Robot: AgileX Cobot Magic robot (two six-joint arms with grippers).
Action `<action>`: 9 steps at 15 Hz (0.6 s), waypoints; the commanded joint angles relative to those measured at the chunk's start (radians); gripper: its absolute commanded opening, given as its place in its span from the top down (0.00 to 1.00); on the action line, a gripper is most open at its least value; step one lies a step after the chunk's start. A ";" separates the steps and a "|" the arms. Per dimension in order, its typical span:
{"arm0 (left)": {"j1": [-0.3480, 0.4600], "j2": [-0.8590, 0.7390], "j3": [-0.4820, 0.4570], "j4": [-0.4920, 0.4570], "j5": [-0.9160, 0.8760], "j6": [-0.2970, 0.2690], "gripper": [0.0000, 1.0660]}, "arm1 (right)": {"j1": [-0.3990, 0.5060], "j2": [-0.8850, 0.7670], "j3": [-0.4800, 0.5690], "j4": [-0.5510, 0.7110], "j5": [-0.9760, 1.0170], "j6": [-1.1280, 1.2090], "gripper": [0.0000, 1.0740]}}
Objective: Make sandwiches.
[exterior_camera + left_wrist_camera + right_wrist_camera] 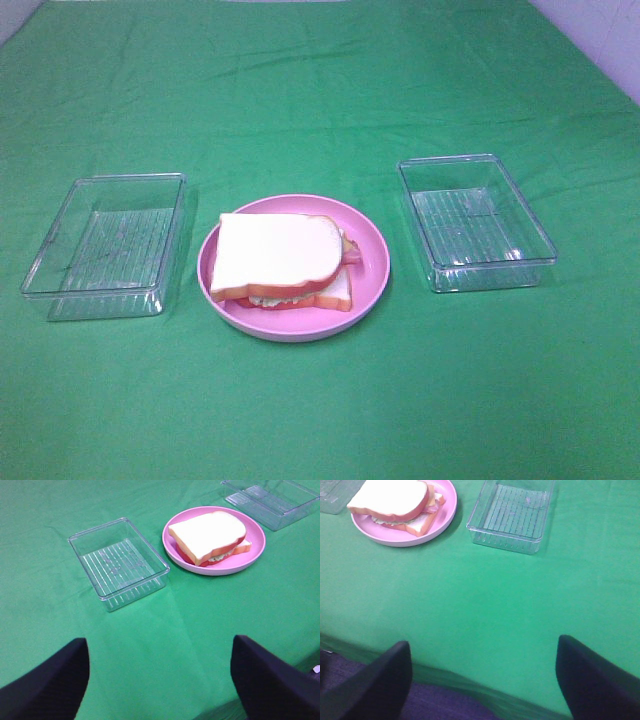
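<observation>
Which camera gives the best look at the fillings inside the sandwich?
The right wrist view: the sandwich shows its side, with lettuce and pink filling between the slices. The exterior high view is mostly top slice; the left wrist view shows one edge with a little lettuce.

On the green cloth (pixel 165 635) a round pink plate (pixel 252 555) carries the sandwich (pixel 210 536), its white top slice lying askew over red and pale green filling and a lower slice. Just beside the plate sits a clear plastic tray (pixel 119 562) with a ribbed floor; a second clear tray (pixel 272 500) lies beyond the plate. The left gripper (pixel 160 680) hangs over bare cloth near its edge, its two dark fingers (pixel 47 685) spread wide, nothing between them.
</observation>
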State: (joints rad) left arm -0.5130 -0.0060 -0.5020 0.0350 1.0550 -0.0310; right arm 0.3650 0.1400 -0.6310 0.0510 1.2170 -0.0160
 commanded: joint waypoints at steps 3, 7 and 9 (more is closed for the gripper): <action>-0.008 -0.019 0.002 -0.035 -0.010 0.040 0.30 | -0.005 -0.143 0.082 0.028 -0.046 -0.114 0.30; -0.008 -0.019 0.002 -0.035 -0.010 0.040 0.30 | -0.005 -0.137 0.091 -0.009 -0.068 -0.113 0.30; -0.008 -0.019 0.002 -0.035 -0.010 0.040 0.30 | -0.005 -0.137 0.092 -0.007 -0.076 -0.122 0.30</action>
State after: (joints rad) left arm -0.5130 -0.0060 -0.5020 0.0060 1.0550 0.0000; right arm 0.3650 0.0060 -0.5440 0.0520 1.1530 -0.1210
